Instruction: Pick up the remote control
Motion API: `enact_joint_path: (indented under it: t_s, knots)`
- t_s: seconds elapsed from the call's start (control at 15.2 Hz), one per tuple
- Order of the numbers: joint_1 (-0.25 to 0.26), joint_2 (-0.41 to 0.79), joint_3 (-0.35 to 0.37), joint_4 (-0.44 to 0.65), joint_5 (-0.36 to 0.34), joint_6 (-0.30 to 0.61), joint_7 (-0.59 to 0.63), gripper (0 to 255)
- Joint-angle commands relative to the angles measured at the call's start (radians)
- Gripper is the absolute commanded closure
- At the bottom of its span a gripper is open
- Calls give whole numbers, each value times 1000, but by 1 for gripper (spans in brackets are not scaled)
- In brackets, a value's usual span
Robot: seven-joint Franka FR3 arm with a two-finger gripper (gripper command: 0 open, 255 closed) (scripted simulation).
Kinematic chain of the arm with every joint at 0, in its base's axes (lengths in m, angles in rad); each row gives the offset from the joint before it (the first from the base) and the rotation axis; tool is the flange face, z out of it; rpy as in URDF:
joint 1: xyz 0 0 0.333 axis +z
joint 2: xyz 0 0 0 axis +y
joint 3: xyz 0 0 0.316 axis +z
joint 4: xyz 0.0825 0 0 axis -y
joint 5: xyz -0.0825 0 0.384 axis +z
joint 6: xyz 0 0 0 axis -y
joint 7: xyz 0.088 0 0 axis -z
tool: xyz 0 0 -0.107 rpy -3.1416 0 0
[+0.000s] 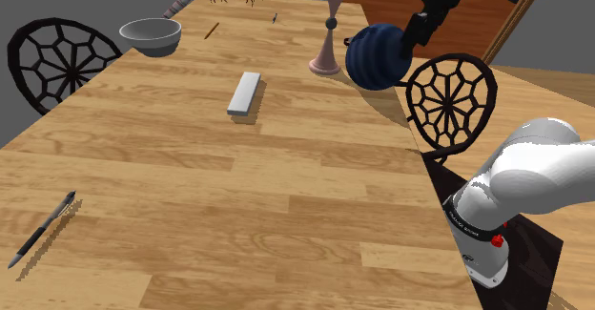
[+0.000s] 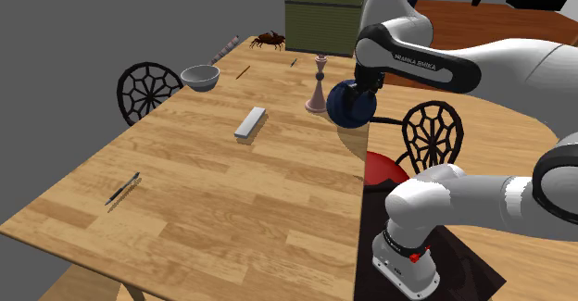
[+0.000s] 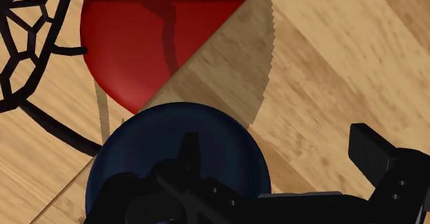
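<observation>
Shoulder view puts the remote control [image 1: 245, 94] flat on the wooden worktop [image 1: 191, 184]. It is drawn as a plain pale-grey slab with bare wood all round it. A grey bowl [image 1: 151, 34] stands well apart towards that view's left, and a pink candlestick [image 1: 327, 36] towards its right.

The end effector [image 3: 274, 133] hangs over the worktop's edge, just beside a dark blue ribbed sphere [image 1: 379, 55] and above a chair's red seat [image 3: 138, 43]. In the wrist view its two black fingers stand wide apart with part of the sphere and wood between them. One finger crosses in front of the sphere without clasping it, so I judge the end effector open and empty.

The reach towards the remote has, by my reading, not begun, because the end effector and the slab are well apart. The next move calls for a carry across the worktop towards the shoulder view's left, passing clear of the sphere and the candlestick. The wrist should then turn so the fingers straddle the slab's narrow width, and descend until they flank its long sides. The slab lies low, so the fingertips will have to come almost to the wood.
</observation>
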Motion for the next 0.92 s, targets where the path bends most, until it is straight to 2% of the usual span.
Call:
enact_joint_path:
  t_s: [0.0, 0.46, 0.86]
  knots:
    - [0, 0, 0, 0, 0, 0, 0, 0]
    - [7, 187, 136, 54, 93, 101, 248, 0]
    - [0, 389, 239, 161, 133, 177, 453, 0]
